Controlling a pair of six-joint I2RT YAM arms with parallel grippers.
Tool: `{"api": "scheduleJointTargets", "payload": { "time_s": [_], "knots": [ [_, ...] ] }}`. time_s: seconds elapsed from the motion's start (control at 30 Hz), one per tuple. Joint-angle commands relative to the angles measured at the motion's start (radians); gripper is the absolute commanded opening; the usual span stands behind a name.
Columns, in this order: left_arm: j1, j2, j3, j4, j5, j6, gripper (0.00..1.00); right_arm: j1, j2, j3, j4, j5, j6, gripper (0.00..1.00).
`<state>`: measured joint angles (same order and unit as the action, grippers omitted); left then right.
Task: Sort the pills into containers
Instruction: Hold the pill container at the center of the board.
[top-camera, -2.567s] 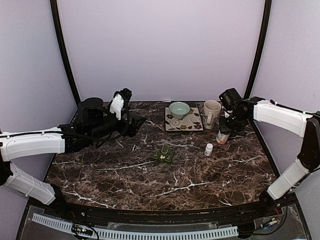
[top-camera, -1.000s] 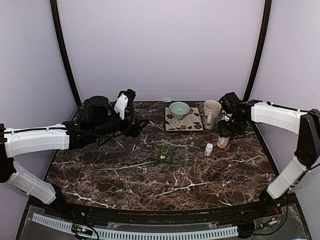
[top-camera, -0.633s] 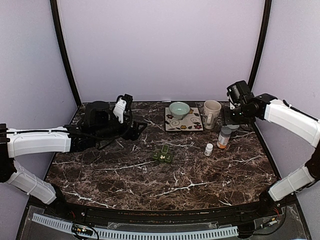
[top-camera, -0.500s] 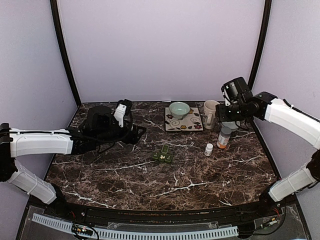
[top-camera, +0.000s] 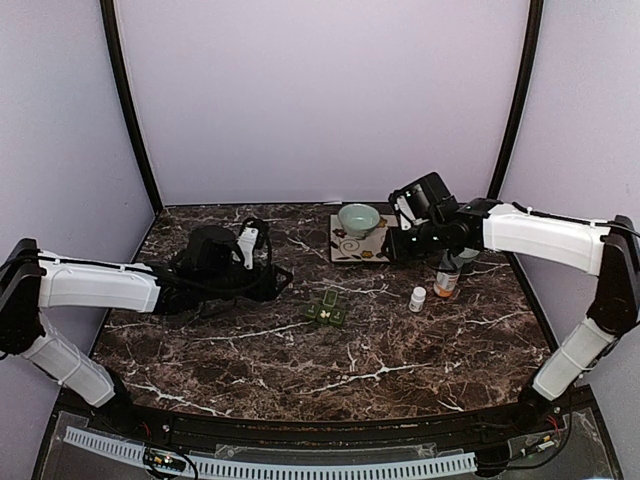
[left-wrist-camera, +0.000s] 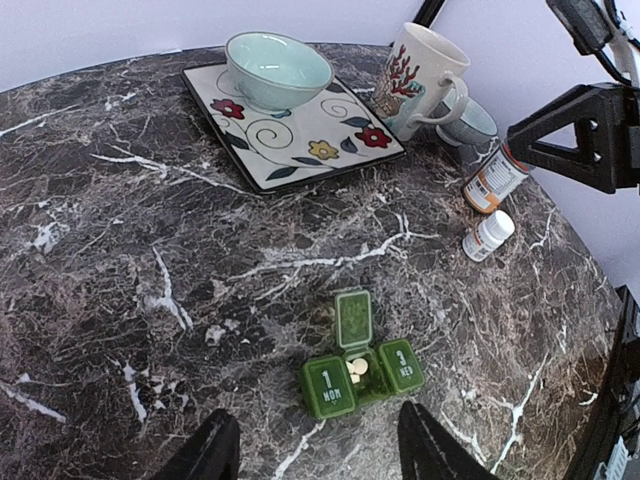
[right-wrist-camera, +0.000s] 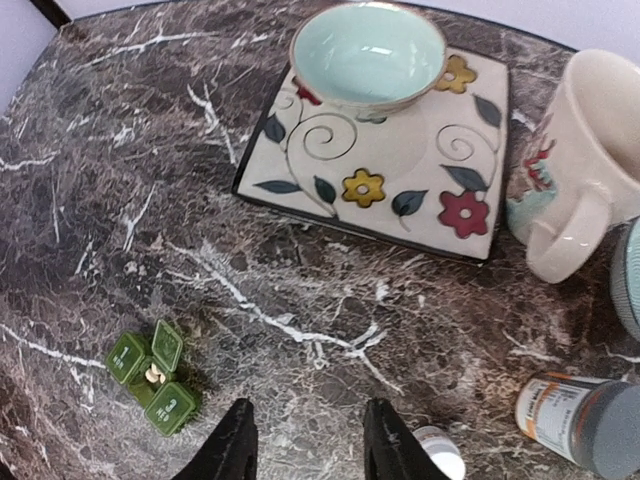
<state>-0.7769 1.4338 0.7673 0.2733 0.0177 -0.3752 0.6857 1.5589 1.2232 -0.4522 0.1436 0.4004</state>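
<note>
The right arm has swung left since half a second ago, away from above the amber bottle (top-camera: 447, 278); the right gripper (top-camera: 397, 246) now hangs at the front edge of the plate (top-camera: 352, 250), and the arm hides the mug in the overhead view; the left arm has sunk lower and reached further toward the table's middle, its left gripper (top-camera: 279, 282) pointing at the pill box (top-camera: 327, 308); bottle, box, bowl (top-camera: 358, 218) and plate lie where they did.

The left gripper's (left-wrist-camera: 316, 440) jaws stand moderately wide with only table (left-wrist-camera: 120, 300) between them, touching nothing; the right gripper's (right-wrist-camera: 308, 440) jaws stand narrower but still parted, likewise empty.

The pill box (left-wrist-camera: 360, 365) is dark green plastic, a short row of square cells; the two outer lids, marked 1 and 3, are down, the middle lid stands hinged back; the pills (left-wrist-camera: 358, 367), pale specks, lie in that open middle cell, seen also from the right wrist (right-wrist-camera: 154, 374) within the box (right-wrist-camera: 152, 370).

The table is dark, white-veined marble; the plate (left-wrist-camera: 300, 125) is square, glazed cream with flowers and leaves; the pale green bowl (left-wrist-camera: 278, 68) sits on its far corner; the cream mug (left-wrist-camera: 425, 80) stands just beside the plate; the amber bottle (left-wrist-camera: 492, 180) stands upright past the mug, the small white bottle (left-wrist-camera: 488, 233) close by it.
</note>
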Motion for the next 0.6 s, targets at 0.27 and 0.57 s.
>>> {"api": "scheduleJointTargets", "payload": {
  "time_s": [0.27,0.57],
  "knots": [
    [0.004,0.095,0.001,-0.005,0.135,-0.063,0.4,0.017,0.201,0.004,0.185,-0.216,0.043,0.18],
    [0.005,0.173,0.025,-0.022,0.184,-0.06,0.34,0.029,0.325,0.056,0.218,-0.272,0.044,0.17]
  ]
}}
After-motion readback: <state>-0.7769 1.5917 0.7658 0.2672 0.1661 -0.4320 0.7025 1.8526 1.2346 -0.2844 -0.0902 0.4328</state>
